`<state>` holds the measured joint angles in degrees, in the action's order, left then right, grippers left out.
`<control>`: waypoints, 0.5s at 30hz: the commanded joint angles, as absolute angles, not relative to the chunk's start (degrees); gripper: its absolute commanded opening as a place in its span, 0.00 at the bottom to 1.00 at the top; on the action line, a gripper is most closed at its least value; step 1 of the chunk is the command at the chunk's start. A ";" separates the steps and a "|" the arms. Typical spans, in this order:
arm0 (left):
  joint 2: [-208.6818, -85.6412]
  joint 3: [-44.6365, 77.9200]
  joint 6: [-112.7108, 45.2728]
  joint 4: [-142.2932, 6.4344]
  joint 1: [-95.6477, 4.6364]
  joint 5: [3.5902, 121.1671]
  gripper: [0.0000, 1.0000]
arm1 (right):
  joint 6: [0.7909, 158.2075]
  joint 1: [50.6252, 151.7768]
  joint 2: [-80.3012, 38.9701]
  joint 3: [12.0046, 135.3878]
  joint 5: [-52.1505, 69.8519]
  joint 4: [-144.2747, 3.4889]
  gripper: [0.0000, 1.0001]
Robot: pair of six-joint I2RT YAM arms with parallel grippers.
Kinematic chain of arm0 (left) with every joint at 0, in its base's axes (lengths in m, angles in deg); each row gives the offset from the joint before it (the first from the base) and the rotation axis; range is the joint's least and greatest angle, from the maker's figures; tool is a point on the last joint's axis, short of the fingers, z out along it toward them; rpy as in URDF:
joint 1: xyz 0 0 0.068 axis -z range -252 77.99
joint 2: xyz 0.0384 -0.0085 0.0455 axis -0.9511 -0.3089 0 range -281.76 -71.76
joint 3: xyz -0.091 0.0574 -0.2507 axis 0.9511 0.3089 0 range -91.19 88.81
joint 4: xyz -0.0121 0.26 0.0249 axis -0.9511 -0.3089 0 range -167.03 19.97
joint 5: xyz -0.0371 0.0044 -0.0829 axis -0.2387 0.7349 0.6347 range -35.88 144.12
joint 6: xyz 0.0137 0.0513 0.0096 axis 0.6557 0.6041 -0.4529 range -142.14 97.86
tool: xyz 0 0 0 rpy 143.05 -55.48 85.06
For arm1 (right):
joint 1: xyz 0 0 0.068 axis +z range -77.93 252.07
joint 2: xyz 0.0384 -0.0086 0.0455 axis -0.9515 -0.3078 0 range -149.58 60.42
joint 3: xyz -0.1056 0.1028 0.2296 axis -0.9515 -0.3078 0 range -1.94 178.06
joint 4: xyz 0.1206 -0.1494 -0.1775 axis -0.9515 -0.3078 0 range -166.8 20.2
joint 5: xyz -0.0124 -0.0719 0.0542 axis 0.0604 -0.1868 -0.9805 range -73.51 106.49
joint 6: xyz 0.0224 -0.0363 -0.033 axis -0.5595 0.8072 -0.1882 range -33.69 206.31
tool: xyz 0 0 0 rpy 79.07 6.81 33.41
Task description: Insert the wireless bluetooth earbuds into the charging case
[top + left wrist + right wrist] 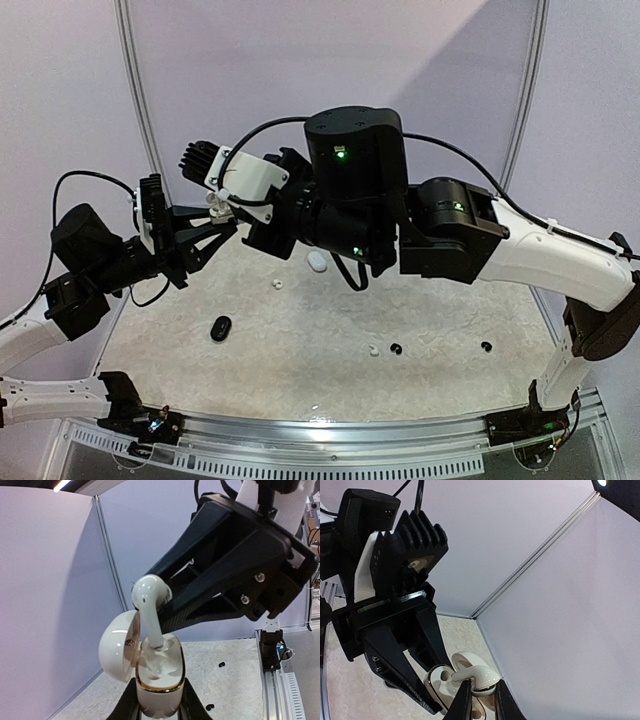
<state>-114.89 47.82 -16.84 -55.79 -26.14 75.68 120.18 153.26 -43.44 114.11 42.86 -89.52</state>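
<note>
- Left wrist view, nearest at 6 o'clock: the left claw [159, 709] was clamped tight on the white charging case [159, 685], whose lid [117, 645] was open toward 9 o'clock.
- Above it, one white earbud [151, 597] stood stem-down at the socket mouth, not yet seated.
- The right claw [167, 592], coming in from 2 o'clock, pinched the bud's head with its jaws nearly closed.
- The step looked to need the stem kept in line with the socket, a straight press down, and release only once seated.
- Beyond, on the surface [225, 652], loose black buds [221, 665] lay at 4 o'clock.
</note>
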 commanded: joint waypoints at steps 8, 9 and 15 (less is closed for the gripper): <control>-115.31 46.27 -16.98 -56.68 -25.34 75.43 0.00 | 121.34 153.01 -45.73 115.61 44.39 -91.68 0.00; -115.34 46.27 -17.06 -56.70 -25.34 75.45 0.00 | 121.37 152.94 -45.91 115.64 44.54 -91.75 0.00; -115.40 46.27 -16.96 -56.68 -25.34 75.64 0.00 | 122.29 152.94 -46.82 116.05 47.32 -92.19 0.00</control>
<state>-115.13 47.73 -16.82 -56.49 -26.14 75.31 121.43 153.28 -45.10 114.68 44.35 -90.40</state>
